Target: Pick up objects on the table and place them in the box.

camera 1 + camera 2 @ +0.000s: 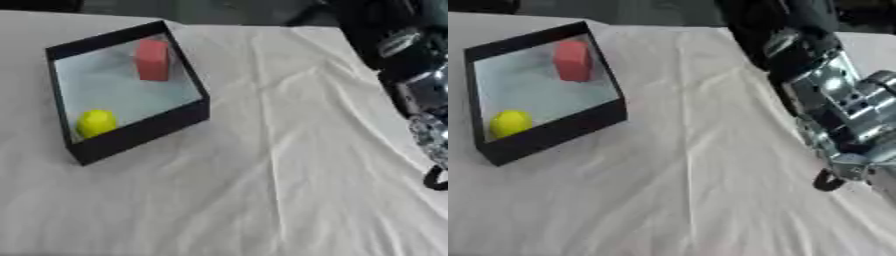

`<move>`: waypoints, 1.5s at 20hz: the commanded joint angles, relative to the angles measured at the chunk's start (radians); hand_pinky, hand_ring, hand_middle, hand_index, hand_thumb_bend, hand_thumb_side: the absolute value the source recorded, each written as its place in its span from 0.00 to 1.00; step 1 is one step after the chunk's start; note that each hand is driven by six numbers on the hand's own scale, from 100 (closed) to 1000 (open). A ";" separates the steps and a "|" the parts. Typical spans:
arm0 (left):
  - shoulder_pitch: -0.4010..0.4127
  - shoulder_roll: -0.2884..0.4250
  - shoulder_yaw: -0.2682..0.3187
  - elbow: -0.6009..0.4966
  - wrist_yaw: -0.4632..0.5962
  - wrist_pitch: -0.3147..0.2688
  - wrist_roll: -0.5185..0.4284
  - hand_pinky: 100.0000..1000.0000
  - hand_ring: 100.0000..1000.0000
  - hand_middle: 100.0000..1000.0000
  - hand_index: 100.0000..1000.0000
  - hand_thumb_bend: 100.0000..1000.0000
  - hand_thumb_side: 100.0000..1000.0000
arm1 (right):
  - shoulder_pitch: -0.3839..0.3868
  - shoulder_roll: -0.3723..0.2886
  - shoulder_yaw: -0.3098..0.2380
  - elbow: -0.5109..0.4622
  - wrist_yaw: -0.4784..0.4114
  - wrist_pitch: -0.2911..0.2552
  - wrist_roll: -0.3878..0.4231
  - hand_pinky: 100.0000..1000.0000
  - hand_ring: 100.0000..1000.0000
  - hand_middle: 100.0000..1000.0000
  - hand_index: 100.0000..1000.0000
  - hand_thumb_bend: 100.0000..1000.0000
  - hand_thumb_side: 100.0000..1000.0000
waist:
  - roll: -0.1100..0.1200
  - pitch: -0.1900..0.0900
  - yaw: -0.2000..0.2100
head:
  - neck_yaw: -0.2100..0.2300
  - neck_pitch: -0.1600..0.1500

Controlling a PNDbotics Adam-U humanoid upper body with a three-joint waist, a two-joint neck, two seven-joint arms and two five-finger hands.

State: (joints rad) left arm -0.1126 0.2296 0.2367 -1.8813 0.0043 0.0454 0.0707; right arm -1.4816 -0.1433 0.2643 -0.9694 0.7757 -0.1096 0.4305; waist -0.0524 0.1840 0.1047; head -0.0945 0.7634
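With the red block [152, 60] and yellow ball [95, 122] lying in the box [140, 134], I can't tell my right hand's [859, 167] fingers' state, so sweeping blind could snag the wrinkled cloth-covered surface [289, 190].

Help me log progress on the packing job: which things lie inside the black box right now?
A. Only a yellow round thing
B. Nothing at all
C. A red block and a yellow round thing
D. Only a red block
C: inside the black box a red block stands near the far wall and a yellow round thing lies in the near corner.
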 commanded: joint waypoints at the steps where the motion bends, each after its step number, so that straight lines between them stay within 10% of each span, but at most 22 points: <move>1: -0.009 0.021 -0.004 -0.019 0.005 0.000 -0.006 0.87 0.72 0.75 0.77 0.06 0.86 | -0.028 0.069 0.006 -0.023 -0.003 0.014 0.006 0.78 0.54 0.32 0.52 0.34 0.00 | 0.007 -0.026 0.007 | -0.013 0.007; 30: -0.013 -0.004 -0.003 -0.016 0.004 0.002 -0.005 0.87 0.72 0.75 0.76 0.06 0.87 | 0.105 0.195 0.023 0.243 0.154 -0.082 0.030 0.77 0.54 0.33 0.52 0.31 0.01 | 0.016 0.011 0.031 | -0.012 0.007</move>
State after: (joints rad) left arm -0.1159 0.2181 0.2313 -1.8813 0.0083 0.0489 0.0671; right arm -1.3569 0.0454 0.2931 -0.7313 0.9151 -0.1845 0.4676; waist -0.0450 0.2087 0.1331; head -0.1074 0.7672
